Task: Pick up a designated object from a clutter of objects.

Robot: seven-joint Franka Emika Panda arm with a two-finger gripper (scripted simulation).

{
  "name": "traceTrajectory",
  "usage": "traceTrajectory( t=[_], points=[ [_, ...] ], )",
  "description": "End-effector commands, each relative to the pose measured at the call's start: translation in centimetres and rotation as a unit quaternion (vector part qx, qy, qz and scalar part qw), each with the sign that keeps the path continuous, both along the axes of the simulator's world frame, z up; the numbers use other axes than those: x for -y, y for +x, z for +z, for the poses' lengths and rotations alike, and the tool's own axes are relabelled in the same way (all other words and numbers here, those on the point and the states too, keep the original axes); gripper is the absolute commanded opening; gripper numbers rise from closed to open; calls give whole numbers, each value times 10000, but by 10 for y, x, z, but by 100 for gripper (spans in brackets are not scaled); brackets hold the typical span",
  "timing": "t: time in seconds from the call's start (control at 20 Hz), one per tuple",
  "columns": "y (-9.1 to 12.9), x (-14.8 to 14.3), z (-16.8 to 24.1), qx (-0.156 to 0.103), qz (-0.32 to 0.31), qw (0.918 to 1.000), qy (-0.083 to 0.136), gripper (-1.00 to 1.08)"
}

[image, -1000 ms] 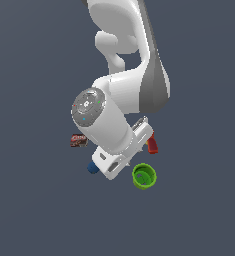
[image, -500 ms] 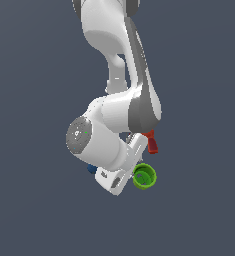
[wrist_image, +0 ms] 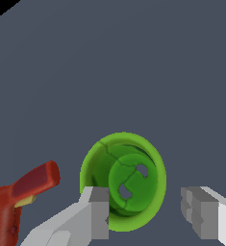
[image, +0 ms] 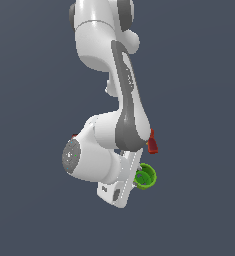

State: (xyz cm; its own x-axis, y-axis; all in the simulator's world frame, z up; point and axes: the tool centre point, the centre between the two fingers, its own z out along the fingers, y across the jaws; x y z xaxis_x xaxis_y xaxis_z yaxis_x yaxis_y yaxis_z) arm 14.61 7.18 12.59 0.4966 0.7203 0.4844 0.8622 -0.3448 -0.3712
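My gripper [wrist_image: 148, 214] is spread wide, one finger [wrist_image: 93, 216] over the cup's [wrist_image: 124, 180] rim, the other outside it; the cup lies beside the drill [wrist_image: 18, 202].

From the exterior view my arm [image: 109, 150] blocks most of the red drill [image: 152, 142] and part of the green cup [image: 145, 176]. On the wrist view the drill gets cropped (pincer fingers [wrist_image: 93, 216] too).
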Motion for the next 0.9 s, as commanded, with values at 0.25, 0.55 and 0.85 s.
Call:
traceTrajectory(
  t=[0.25,0.55,0.85],
  points=[
    [12,-2,-20,400,327,9976,459,28],
    [17,-2,-29,596,454,9950,661,28],
    [19,-2,-32,665,494,9939,728,28]
  ],
)
